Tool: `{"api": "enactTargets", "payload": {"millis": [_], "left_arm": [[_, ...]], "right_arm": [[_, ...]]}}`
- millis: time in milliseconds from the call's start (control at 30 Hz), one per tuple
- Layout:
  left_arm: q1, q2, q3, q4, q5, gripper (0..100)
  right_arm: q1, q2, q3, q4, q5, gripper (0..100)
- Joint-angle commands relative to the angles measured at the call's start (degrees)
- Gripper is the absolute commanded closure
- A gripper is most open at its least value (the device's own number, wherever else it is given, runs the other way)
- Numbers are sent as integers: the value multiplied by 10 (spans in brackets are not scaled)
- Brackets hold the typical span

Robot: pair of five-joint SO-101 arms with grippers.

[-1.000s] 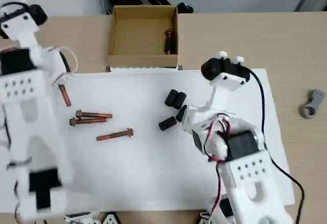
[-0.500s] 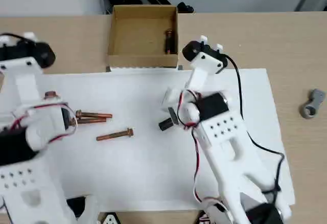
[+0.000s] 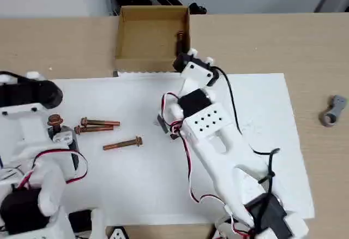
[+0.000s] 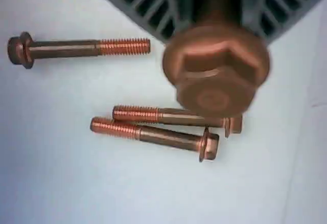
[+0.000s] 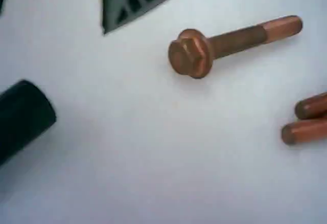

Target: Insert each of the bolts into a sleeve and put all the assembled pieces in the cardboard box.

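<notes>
High view: three bolts [image 3: 100,122] [image 3: 94,129] [image 3: 123,143] lie loose, one bolt [image 3: 54,120] in left gripper [image 3: 58,130].

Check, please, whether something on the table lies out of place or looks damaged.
Only one thing stands out: a small grey part lies alone on the bare table, far off the white sheet where the loose bolts lie. It resembles neither bolt nor sleeve. Nothing looks spilled or damaged.

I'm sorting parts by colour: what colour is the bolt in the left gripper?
Copper, a reddish-brown; the bolt shows best in the left wrist view.
</notes>
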Motion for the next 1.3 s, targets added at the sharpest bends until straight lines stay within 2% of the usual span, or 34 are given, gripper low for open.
{"api": "enactTargets", "payload": {"millis": [0,833,1267], "left_arm": [[3,-11,1,-24,-4,995],[3,-11,2,-24,-4,995],[3,-11,2,-32,-4,995]], "right_arm": [[-3,22,-26,1,-10,871],[1,134,-32,-78,-46,868],[44,193,-46,-87,-47,868]]}}
